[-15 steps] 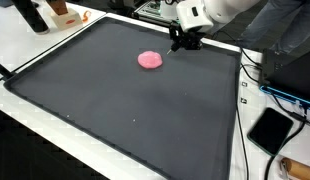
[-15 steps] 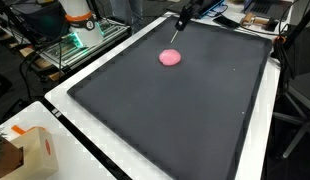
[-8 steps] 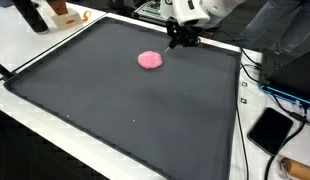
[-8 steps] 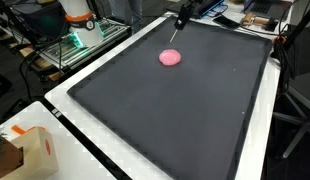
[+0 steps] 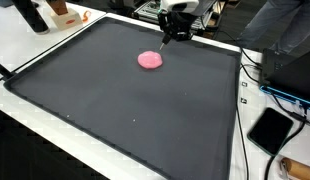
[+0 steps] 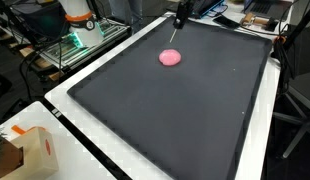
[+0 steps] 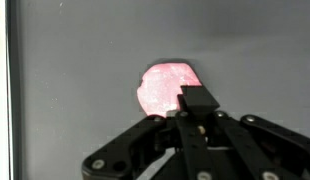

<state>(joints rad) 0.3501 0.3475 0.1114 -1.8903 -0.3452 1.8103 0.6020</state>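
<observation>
Blob (image 5: 150, 60), pink, lies flat at the mat's (image 5: 115, 110) far end. Tool (image 5: 174, 30) hovers at its one o'clock, jaws pinched, seemingly on a thin rod (image 6: 174, 33). No contact yet; everything's left.

We see the hand (image 7: 198, 103) at the bottom of the view, its dark fingers drawn together into one block with no gap showing. Just beyond the tips lies a flat pink lump (image 7: 163, 88), irregular and speckled. They cover its lower right edge, and whether they touch it we cannot tell. Around it spreads the plain grey worktop (image 7: 75, 50), with a pale strip (image 7: 1, 80) down the left edge.
</observation>
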